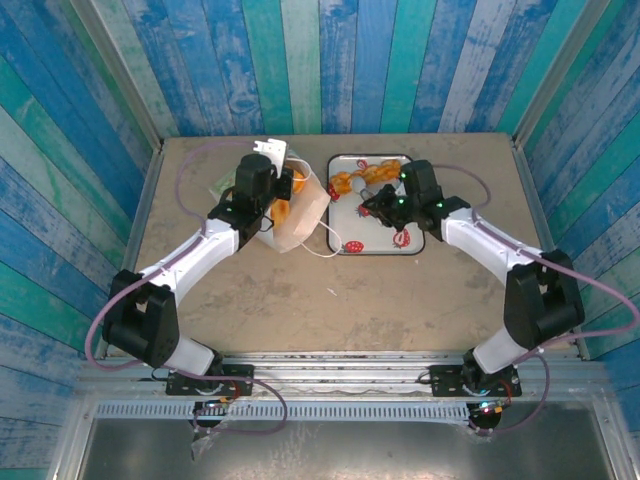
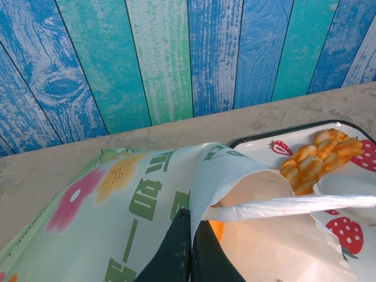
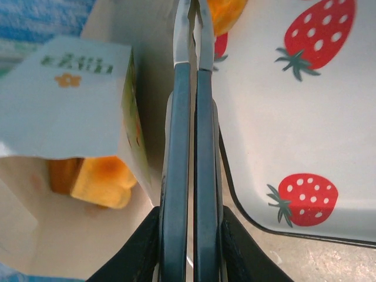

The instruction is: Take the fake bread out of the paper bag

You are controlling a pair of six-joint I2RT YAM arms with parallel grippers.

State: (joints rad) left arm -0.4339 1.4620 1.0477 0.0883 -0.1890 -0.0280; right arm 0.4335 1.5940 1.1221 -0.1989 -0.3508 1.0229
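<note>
Over the tan bench (image 1: 330,300) the left gripper (image 2: 189,235) clamps its jaws on the rim of the small white paper bag (image 2: 135,205) holding golden fake bread (image 3: 100,179), while the right gripper (image 3: 193,23), jaws closed on tongs, hovers between bag and strawberry-printed white tray (image 3: 305,117), where twisted orange rolls (image 2: 314,161) lie.

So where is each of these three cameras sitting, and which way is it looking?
Top external: fixed above and behind the arms, looking down on the table; both arms show, reaching to the paper bag and tray.
Left wrist: on the left arm, facing the back wall across the bag; left gripper shows shut on its rim.
Right wrist: on the right arm, looking along the right gripper, between bag and tray.
Shared: both wrist views see bag, tray and fake bread.
</note>
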